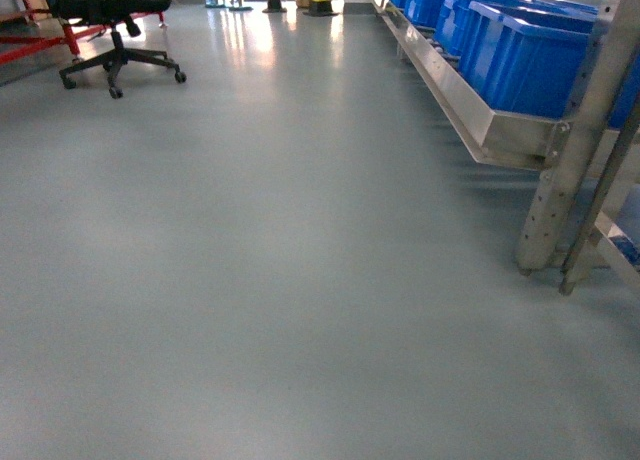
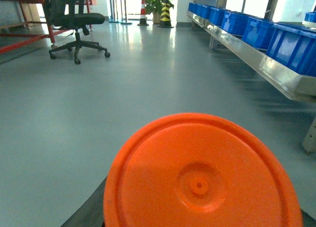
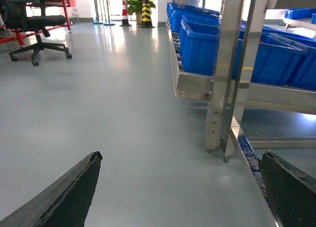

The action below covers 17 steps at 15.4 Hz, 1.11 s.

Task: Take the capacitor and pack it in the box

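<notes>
Just under the left wrist camera sits an orange round lid (image 2: 200,177), plain and glossy. The right gripper (image 3: 180,187) has black fingers (image 3: 64,195). Ahead of both spreads a grey-green floor (image 1: 260,240). Beyond the right gripper, blue bins (image 3: 207,49) line a silver metal rack (image 3: 229,74). Far ahead stand a black office chair (image 1: 110,20), a red frame (image 2: 29,34), a red-and-white cone (image 2: 143,12) and a yellow-and-black striped post (image 2: 166,12).

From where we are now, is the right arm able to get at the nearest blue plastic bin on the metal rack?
Probably not yet. The nearest blue plastic bin sits up on the metal rack, well ahead of the right gripper, with open grey floor between; its fingers are spread apart.
</notes>
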### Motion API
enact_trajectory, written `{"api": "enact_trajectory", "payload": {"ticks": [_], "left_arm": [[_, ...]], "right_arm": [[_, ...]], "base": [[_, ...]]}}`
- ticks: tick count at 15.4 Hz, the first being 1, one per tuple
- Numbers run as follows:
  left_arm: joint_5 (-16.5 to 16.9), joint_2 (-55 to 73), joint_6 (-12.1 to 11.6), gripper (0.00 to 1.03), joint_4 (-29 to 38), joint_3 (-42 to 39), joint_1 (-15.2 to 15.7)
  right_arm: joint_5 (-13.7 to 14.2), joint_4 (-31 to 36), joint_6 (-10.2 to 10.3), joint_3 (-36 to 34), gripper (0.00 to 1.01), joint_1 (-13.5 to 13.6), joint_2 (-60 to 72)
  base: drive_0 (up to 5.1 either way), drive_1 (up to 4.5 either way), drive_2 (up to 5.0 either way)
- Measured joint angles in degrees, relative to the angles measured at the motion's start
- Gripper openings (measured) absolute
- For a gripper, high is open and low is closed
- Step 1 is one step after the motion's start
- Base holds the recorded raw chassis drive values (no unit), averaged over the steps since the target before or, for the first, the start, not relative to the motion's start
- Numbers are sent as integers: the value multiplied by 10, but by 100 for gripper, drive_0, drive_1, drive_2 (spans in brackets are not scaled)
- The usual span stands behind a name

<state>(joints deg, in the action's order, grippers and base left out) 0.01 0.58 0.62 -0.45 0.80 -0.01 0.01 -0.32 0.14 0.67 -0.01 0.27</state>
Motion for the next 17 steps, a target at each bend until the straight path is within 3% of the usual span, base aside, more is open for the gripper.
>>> {"api": "enact_trajectory", "payload": {"ticks": [17], "left_arm": [[-1, 0, 0, 43, 0, 0, 0]], "right_arm": [[0, 3, 0, 0, 98, 0, 0]], "base": [[-502, 244, 244]]}}
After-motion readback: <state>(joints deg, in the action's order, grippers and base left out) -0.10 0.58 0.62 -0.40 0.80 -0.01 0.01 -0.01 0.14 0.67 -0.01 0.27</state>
